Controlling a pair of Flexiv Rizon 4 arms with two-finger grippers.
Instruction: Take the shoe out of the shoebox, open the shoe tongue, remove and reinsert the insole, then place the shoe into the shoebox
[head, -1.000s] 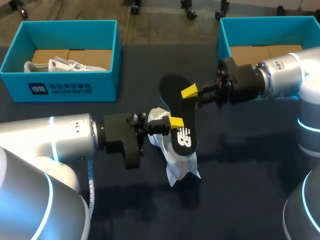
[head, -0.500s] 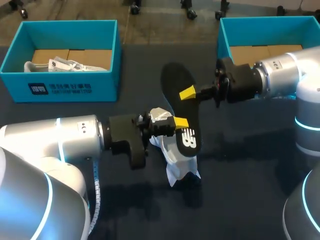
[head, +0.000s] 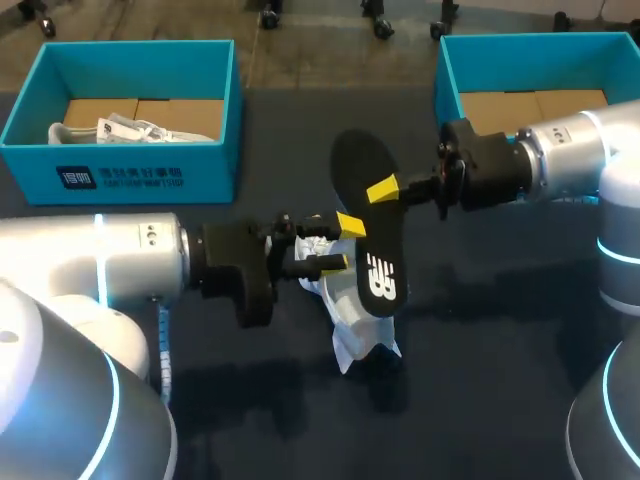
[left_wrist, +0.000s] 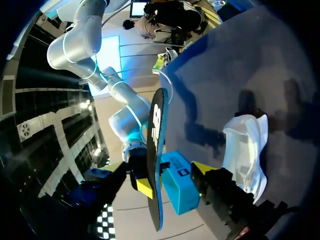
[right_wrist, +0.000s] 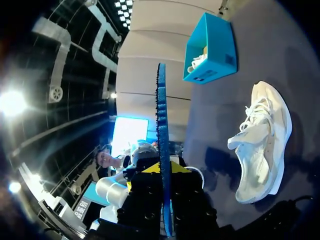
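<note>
Pressure on the right has not let up: my right fingers (head: 381, 187) stay clamped narrow on the long edge of the insole (head: 373, 245), holding it in the air above the shoe (head: 362, 335). The end with the white mark is nearest the shoe. What changed is on the left. A second ago only one yellow tip of my left fingers (head: 350, 225) showed, tucked against the black insole. Now they stand wide and hold nothing, that arm has drawn back a little, and the insole has drifted slightly toward my right. From the left wrist the insole hangs edge-on between the spread tips, close to one and clear of the other. I judge the removal done and the reinsertion next, with the shoe's mouth needing to be held open again. The insole is thin, black and keeps its shape. The shoe is white and laced, its upper slack and crumpled, lying on the tabletop. One blue shoebox (head: 447, 80) stands behind my right arm, another (head: 120, 175) far left, both well apart from the shoe.
</note>
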